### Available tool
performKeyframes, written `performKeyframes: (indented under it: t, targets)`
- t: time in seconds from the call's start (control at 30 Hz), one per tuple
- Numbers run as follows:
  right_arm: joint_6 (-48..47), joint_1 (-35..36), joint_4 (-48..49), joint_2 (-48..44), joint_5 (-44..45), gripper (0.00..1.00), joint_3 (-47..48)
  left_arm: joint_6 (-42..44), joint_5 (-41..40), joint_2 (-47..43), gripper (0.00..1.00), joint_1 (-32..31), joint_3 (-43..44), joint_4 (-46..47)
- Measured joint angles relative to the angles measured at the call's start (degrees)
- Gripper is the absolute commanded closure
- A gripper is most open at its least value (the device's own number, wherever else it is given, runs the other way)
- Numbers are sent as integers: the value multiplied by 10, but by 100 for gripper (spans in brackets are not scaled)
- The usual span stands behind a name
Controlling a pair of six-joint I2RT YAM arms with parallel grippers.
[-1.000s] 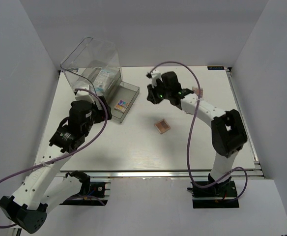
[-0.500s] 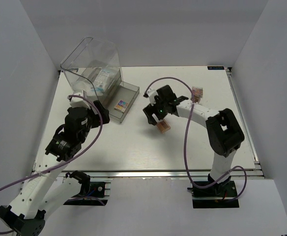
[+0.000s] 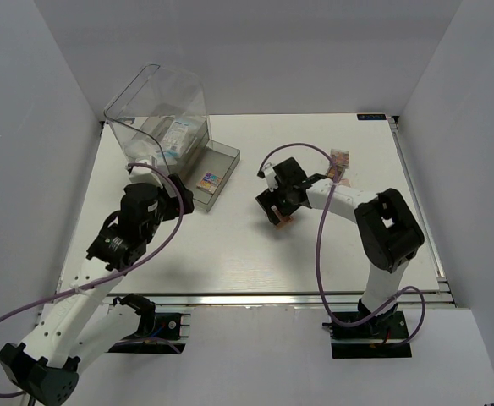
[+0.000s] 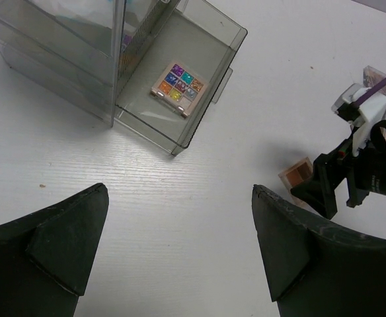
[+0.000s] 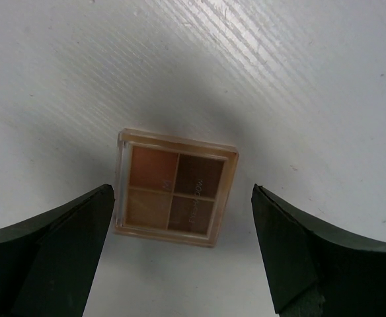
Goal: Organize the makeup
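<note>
Desk (image 3: pixel 230 262) of white colour carries everything. Nearest, on the left side, the left fingers (image 4: pixel 54 244) stand wide apart and hold nothing, above bare desk a little nearer than the drawer box (image 3: pixel 158 110). At the middle, the right fingers (image 5: pixel 47 251) are also apart and point down. The brown palette (image 5: pixel 174 196) with four pans lies flat on the desk between them, not clamped. Farther and to the left, the colourful palette (image 4: pixel 178 82) lies in the pulled-out drawer (image 4: pixel 209 39) of the clear box. White packets (image 3: pixel 177 135) show inside the box. At far right a third palette (image 3: pixel 341 157) lies on the desk.
</note>
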Motion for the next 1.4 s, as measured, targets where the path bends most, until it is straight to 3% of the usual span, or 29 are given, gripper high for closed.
performKeyframes:
  t: [0.33,0.43,0.57,0.67,0.77,0.93,1.1,1.27,1.4]
  targets:
    - [26,0,-1,38,7,12,16,-9,-1,-24,2,0,-18,-5]
    - [29,2,1,39,11,24,16,-9,-3,-24,2,0,-19,-7]
    - [30,2,7,39,12,57,13,-9,-3,-22,2,0,-19,-8]
    - [24,3,20,32,12,73,3,-9,-3,-19,2,0,-19,-7]
    - [12,5,24,31,12,80,2,-9,-3,-18,2,0,-19,-7]
    - [-5,7,23,30,-16,85,33,-7,-5,-17,2,0,-19,-7]
    - [13,14,34,52,-64,87,195,-3,-5,-14,2,0,-19,-4]
    - [60,30,96,157,-105,78,412,-3,-5,-14,2,0,-19,-2]
    - [83,38,116,233,-122,73,484,-6,-5,-14,2,0,-19,-1]
